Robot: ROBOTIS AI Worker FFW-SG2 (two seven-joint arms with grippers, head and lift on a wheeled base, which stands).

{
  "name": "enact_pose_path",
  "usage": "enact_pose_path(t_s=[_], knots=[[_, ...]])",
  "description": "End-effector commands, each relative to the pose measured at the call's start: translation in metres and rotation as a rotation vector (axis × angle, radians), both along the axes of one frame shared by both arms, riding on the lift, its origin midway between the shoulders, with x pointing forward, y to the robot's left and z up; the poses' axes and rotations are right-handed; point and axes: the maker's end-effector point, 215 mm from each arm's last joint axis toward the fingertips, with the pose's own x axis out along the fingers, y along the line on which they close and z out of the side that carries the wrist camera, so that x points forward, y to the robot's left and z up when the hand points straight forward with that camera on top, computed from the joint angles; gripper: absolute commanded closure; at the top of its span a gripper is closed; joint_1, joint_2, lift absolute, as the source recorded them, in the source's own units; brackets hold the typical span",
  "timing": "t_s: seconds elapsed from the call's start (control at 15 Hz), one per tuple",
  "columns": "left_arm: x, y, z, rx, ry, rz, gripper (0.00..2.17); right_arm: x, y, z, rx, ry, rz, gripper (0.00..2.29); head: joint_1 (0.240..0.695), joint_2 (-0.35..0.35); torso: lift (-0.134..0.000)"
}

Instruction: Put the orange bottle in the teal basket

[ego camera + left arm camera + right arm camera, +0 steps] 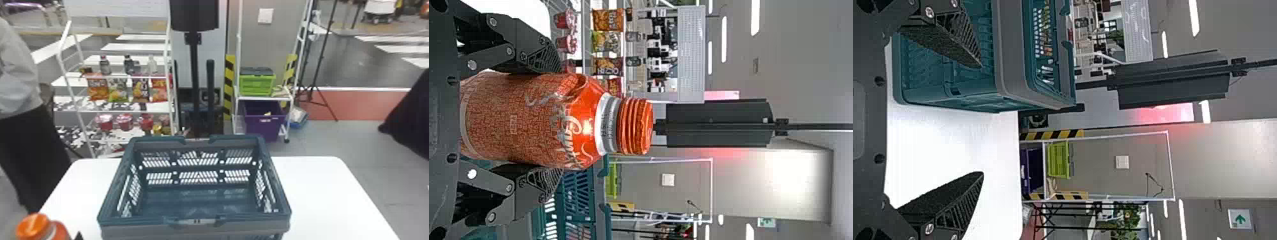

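Clamps the orange bottle (pixel 33 226) in the left tool (pixel 79 236), lower left of the head view; holds the right tool (pixel 981 120) spread apart near the teal basket (pixel 196 221), bottom center; faces a purple bin (pixel 263 129), right of center, containing something yellow (pixel 267 113).

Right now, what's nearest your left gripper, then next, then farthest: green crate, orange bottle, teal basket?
1. Orange bottle, held by the left gripper.
2. Teal basket, on the table, to the bottle's right.
3. Green crate, on the rack past the table.
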Motion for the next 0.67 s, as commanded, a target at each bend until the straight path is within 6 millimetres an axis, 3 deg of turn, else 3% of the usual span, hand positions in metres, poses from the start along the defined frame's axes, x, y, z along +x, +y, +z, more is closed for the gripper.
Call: enact_pose_path(t_s=[0.0,0.33,0.6], knots=[[0.027,0.017,0.011,0.002,0.048,0.006,0.56,0.001,0.000,-0.003,-0.002,0.005,0.000,0.13,0.499,0.000,0.000],[0.093,0.011,0.023,0.017,0.184,-0.082,0.56,-0.001,-0.003,-0.012,-0.008,0.020,-0.004,0.13,0.499,0.000,0.000],[0.137,-0.032,0.044,0.066,0.175,-0.226,0.56,-0.003,-0.004,-0.016,-0.021,0.029,-0.020,0.13,0.499,0.000,0.000]])
